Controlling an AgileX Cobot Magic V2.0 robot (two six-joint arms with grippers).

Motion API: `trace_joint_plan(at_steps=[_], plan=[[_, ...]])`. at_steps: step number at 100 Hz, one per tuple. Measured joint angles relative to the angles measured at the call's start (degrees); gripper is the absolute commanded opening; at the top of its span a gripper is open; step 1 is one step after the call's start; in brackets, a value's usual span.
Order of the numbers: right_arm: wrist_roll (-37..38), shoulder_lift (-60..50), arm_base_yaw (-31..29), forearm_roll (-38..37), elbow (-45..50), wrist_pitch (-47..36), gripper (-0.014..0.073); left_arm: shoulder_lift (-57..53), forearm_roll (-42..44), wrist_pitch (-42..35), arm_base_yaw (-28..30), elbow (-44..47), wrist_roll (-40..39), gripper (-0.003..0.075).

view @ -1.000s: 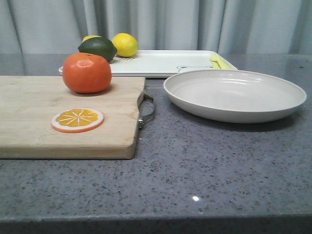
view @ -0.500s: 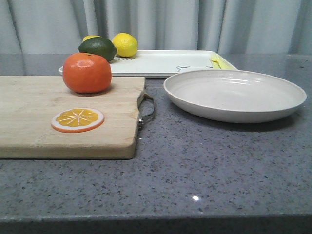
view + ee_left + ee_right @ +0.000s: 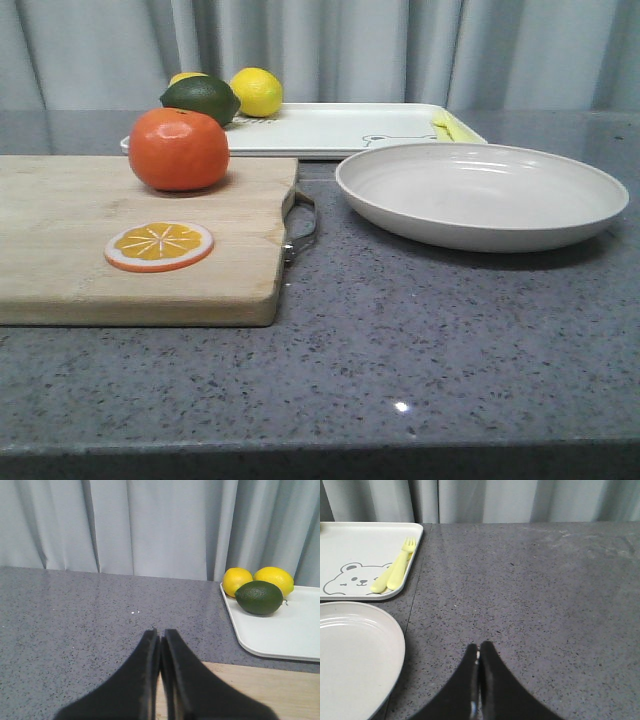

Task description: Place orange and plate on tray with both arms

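Note:
The orange [image 3: 179, 149] sits on the wooden cutting board [image 3: 60, 240] at the left. The off-white plate [image 3: 482, 194] rests on the grey counter at the right, and shows in the right wrist view [image 3: 355, 655]. The white tray [image 3: 330, 128] lies behind both, with its bear drawing [image 3: 355, 577] visible in the right wrist view. My left gripper [image 3: 160, 636] is shut and empty above the board's far edge, the orange out of its view. My right gripper [image 3: 479, 647] is shut and empty over bare counter to the right of the plate. Neither gripper appears in the front view.
An orange slice disc [image 3: 159, 245] lies on the board. A dark green lime [image 3: 201, 99] and two lemons [image 3: 257, 91] sit on the tray's left end. A yellow fork [image 3: 395, 570] lies on the tray's right end. A curtain hangs behind the counter.

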Motion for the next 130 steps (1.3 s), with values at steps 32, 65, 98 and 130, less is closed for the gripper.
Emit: trace_joint_plan(at_steps=[32,65,98,130], plan=[[0.0,0.0,0.0,0.0,0.0,-0.45,-0.006,7.51,0.0,8.87,-4.16,-10.83,-0.1,0.0334],[0.0,0.0,0.0,0.0,0.0,-0.64,-0.006,17.78,0.0,14.34,-13.61,-20.03,-0.1,0.0586],[0.0,0.0,0.0,0.0,0.0,-1.12,-0.006,30.57,-0.34,27.77,-22.46,-32.29,-0.1,0.0587],[0.0,0.0,0.0,0.0,0.0,-1.47,-0.006,43.17,-0.57,37.98,-27.83,-44.51,-0.1,0.0587]])
